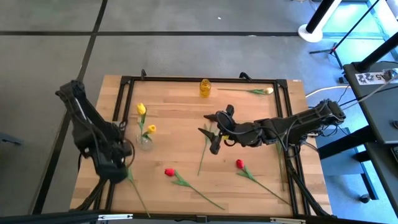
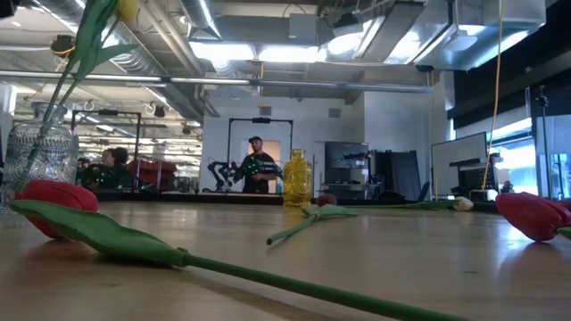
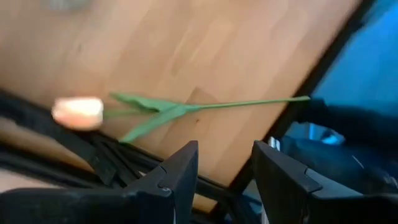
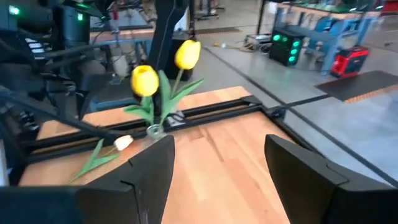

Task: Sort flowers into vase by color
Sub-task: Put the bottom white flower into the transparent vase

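A clear glass vase (image 1: 145, 142) on the table's left half holds two yellow tulips (image 1: 141, 109). A yellow vase (image 1: 205, 88) stands at the far edge. Two red tulips (image 1: 169, 172) (image 1: 239, 163) lie near the front, and a cream one (image 1: 268, 91) lies at the far right. A peach-headed tulip (image 3: 78, 113) lies by the left frame rail. My left gripper (image 3: 227, 168) hangs open above it, pointing down, beside the clear vase (image 1: 122, 151). My right gripper (image 1: 216, 129) stands open over the table's middle, level, facing the clear vase (image 4: 153, 129).
A green stem (image 1: 203, 158) lies on the table under my right gripper; its head is hidden there. A black frame rail (image 1: 199, 79) runs around the tabletop. Bare wood lies between the two red tulips and behind the clear vase. People show in the room beyond.
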Robot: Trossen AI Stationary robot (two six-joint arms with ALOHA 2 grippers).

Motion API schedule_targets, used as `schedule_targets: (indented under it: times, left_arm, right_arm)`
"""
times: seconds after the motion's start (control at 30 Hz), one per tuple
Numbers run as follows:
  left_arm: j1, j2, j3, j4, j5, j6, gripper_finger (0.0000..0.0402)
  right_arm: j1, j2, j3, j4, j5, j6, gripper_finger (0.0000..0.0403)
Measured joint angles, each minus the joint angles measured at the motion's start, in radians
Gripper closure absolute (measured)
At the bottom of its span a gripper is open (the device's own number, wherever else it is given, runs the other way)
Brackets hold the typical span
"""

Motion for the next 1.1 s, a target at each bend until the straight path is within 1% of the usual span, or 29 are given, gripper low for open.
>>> schedule_targets:
  times: [0.1,0.23,0.33,0.47,0.53,0.6,0.73,0.87,1.0,1.1]
  left_arm:
    - [-0.03,0.072,-0.001,0.047,0.004,-0.127,0.0255]
    - [-0.044,0.152,-0.004,0.053,0.009,-0.331,0.0255]
    - [-0.041,0.191,-0.026,0.085,0.029,-0.433,0.0255]
    - [-0.035,0.221,-0.085,0.189,0.037,-0.533,0.0255]
    - [-0.02,0.234,-0.115,0.222,0.058,-0.548,0.0255]
    - [-0.001,0.253,-0.14,0.209,0.087,-0.54,0.0255]
    - [0.058,0.28,-0.185,0.203,0.183,-0.488,0.0255]
    - [0.086,0.282,-0.247,0.234,0.216,-0.489,0.0255]
    - [0.111,0.281,-0.311,0.245,0.248,-0.505,0.0255]
    - [0.132,0.28,-0.359,0.286,0.29,-0.485,0.0255]
  right_arm:
    - [0.0,0.0,0.0,-0.031,-0.04,0.04,0.0155]
    - [-0.001,0.0,0.0,-0.075,-0.046,0.052,0.0155]
    - [-0.001,0.0,0.0,-0.096,-0.047,0.069,0.0155]
    - [-0.001,0.0,0.0,-0.126,-0.046,0.075,0.0155]
    - [-0.001,0.0,0.0,-0.125,-0.046,0.075,0.0155]
    - [-0.001,0.0,0.0,-0.126,-0.046,0.075,0.0155]
    - [-0.001,0.0,0.0,-0.142,-0.046,0.076,0.0155]
    - [-0.001,0.0,0.0,-0.175,-0.052,0.098,0.0155]
    - [-0.001,0.001,0.0,-0.203,-0.085,0.118,0.0155]
    - [-0.001,0.001,0.0,-0.217,-0.099,0.119,0.0155]
